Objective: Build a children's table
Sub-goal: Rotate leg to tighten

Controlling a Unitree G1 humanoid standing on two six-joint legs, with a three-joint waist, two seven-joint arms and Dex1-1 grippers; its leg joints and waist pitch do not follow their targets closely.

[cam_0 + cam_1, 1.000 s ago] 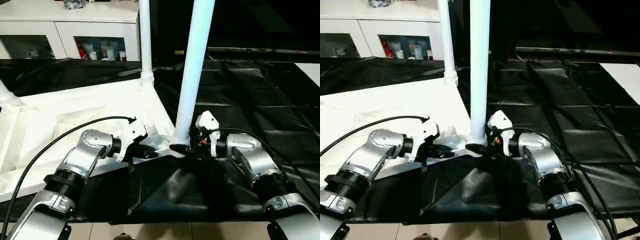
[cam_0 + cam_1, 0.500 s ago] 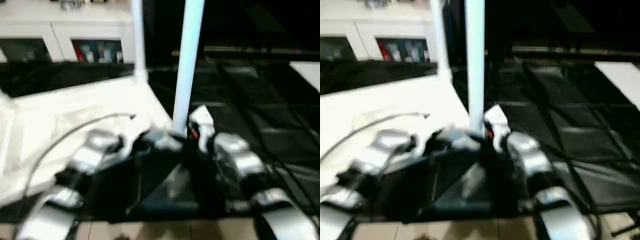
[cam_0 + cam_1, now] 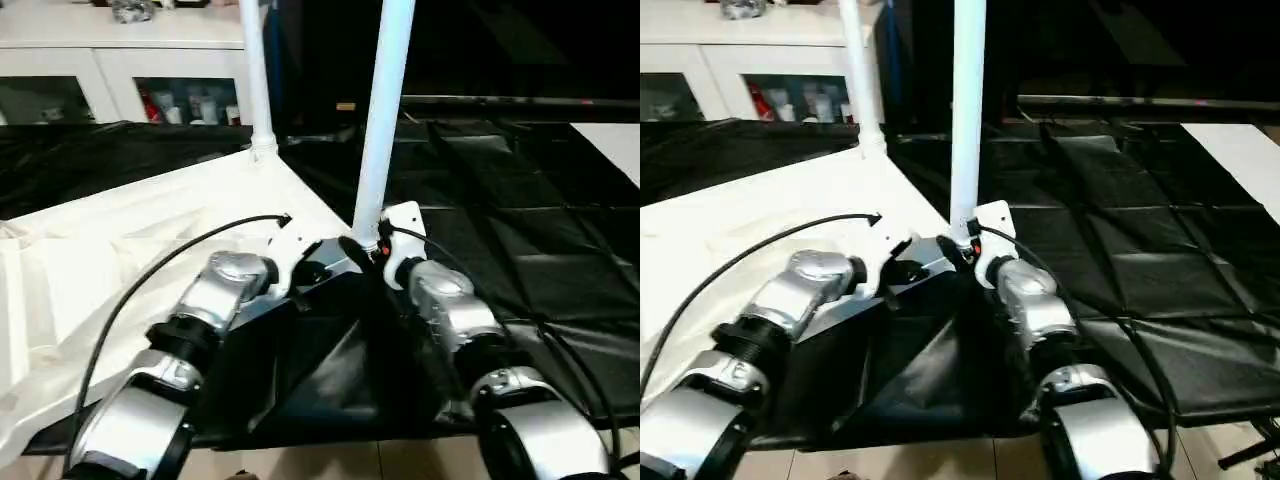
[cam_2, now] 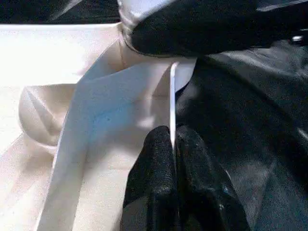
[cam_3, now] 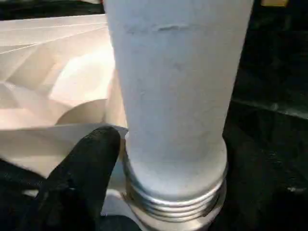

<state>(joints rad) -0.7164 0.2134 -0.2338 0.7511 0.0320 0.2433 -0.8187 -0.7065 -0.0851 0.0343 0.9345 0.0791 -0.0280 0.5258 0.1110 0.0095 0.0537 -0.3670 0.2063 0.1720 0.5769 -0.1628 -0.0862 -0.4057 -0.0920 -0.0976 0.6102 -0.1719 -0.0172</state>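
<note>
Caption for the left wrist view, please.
Left gripper pinches the upturned tabletop's thin rim beside the corner leg.

Upturned tabletop [image 3: 130,240] on black sheeting [image 3: 520,230]

Light falls from above; the white tabletop [image 3: 120,230] glares, its ribs washed out; black sheeting [image 3: 520,240] shows soft sheen; the leg [image 5: 178,96] looms soft and close; forearms gleam; the background stays dim.
</note>
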